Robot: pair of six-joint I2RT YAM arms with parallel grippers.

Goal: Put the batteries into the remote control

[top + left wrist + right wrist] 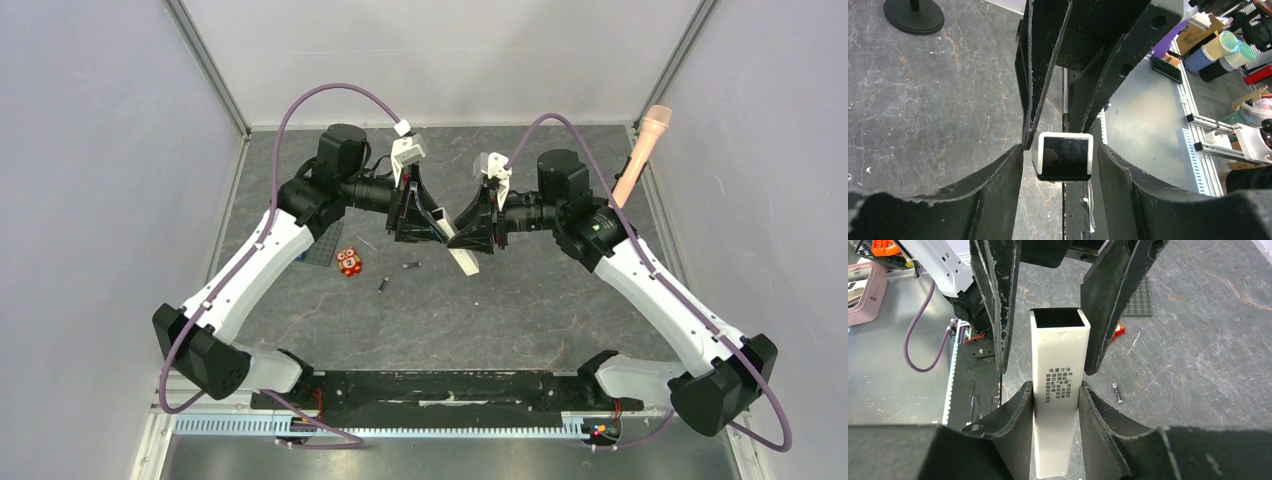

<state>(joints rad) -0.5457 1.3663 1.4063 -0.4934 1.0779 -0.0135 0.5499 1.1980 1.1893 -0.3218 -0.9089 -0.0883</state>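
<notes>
Within our right tool (1055, 392), gripped, the remote control (1058, 340) runs lengthwise into our wide left tool (1060, 155). The batteries (410, 265) lie below it.

The slim white rectangular plastic remote control (1058, 350) looks smooth and satin. The right end effector (1055, 390) has matt black fingers (1010, 430) with rough, crumbly edges. The grey marbled table (1198, 340) looks matt.
</notes>
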